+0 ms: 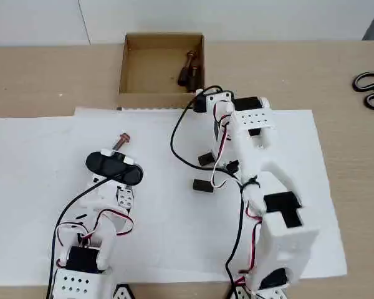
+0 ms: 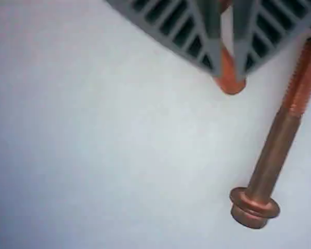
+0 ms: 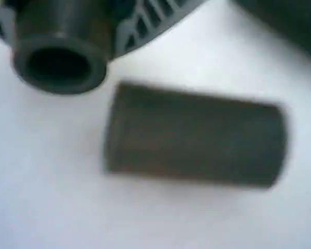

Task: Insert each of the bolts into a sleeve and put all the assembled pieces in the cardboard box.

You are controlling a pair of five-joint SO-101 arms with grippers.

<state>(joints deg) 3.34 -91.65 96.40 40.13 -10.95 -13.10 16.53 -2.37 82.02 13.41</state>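
Standing over the white paper [image 1: 37, 162], I see the left gripper [image 2: 227, 70] nearly shut above a copper bolt [image 2: 229, 85], with a second bolt [image 2: 269, 161] lying just beside it. The right gripper [image 3: 62, 23] grasps a black sleeve [image 3: 59, 65] (open end towards its camera), and a loose sleeve [image 3: 197, 135] lies flat close by. Assembled pieces [image 1: 188, 68] rest in the cardboard box [image 1: 143, 71], against one side wall.

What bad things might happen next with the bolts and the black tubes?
The left gripper has a narrow hold on its bolt, so it may slip or tilt. The other bolt lies close by and might get knocked. The held sleeve sits right beside the loose sleeve and may bump it.
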